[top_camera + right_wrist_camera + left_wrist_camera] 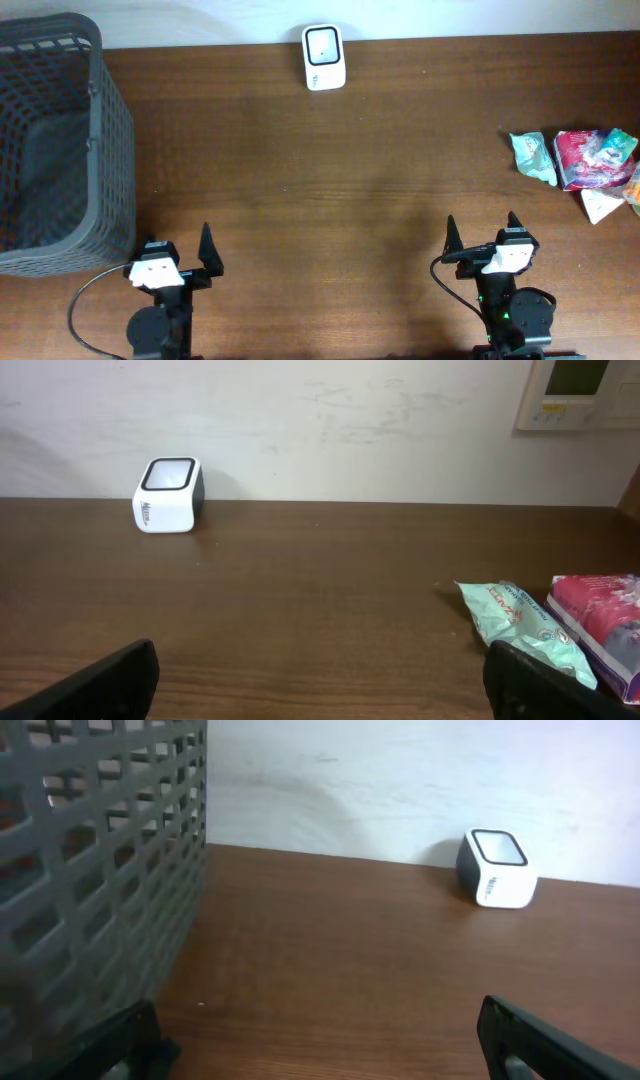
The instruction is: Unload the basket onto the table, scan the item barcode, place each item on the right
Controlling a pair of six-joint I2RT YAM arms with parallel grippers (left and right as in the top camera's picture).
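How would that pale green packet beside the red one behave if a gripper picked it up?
The pale green packet looks like a thin, crinkled film pouch, so it would probably flex and sag rather than stay stiff. It lies flat on the table, so rolling seems unlikely. Its smooth wrapper may slip in a grip.

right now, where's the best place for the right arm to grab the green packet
Probably across its middle, from above: the green packet lies flat, with its left edge free but the pink packet close on its right. The open right end effector is nearest.
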